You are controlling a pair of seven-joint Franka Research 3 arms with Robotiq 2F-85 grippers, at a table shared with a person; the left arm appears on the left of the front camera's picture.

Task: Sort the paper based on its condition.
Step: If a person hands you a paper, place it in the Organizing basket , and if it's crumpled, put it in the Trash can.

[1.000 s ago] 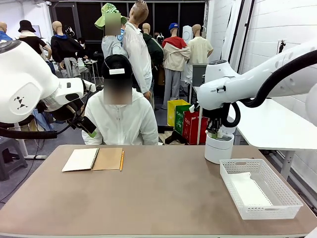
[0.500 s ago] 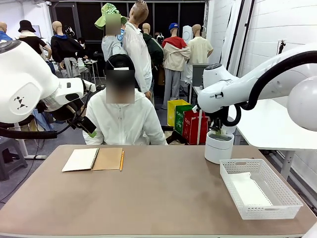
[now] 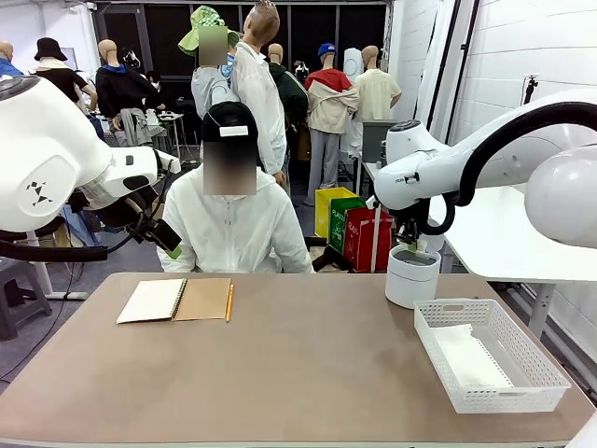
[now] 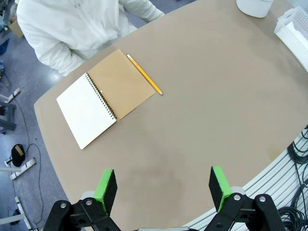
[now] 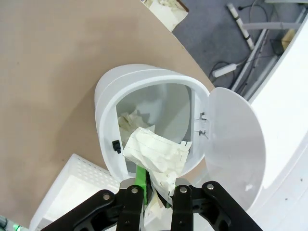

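Note:
My right gripper is shut on a crumpled sheet of paper, holding it over the mouth of a white round bin whose lid stands open. More crumpled paper lies inside the bin. From the front, the right gripper hangs just above the bin. A flat sheet of paper lies in the white mesh basket. My left gripper hovers open high over the table, holding nothing.
An open spiral notebook with a brown cover and a yellow pencil lie at the far left of the table. A person in a white jacket sits behind them. The basket stands at the right front, next to the bin.
The right arm has swung slightly, its elbow coming further into the picture, while the gripper stays over the bin, still shut on the crumpled paper. The left arm has not moved.

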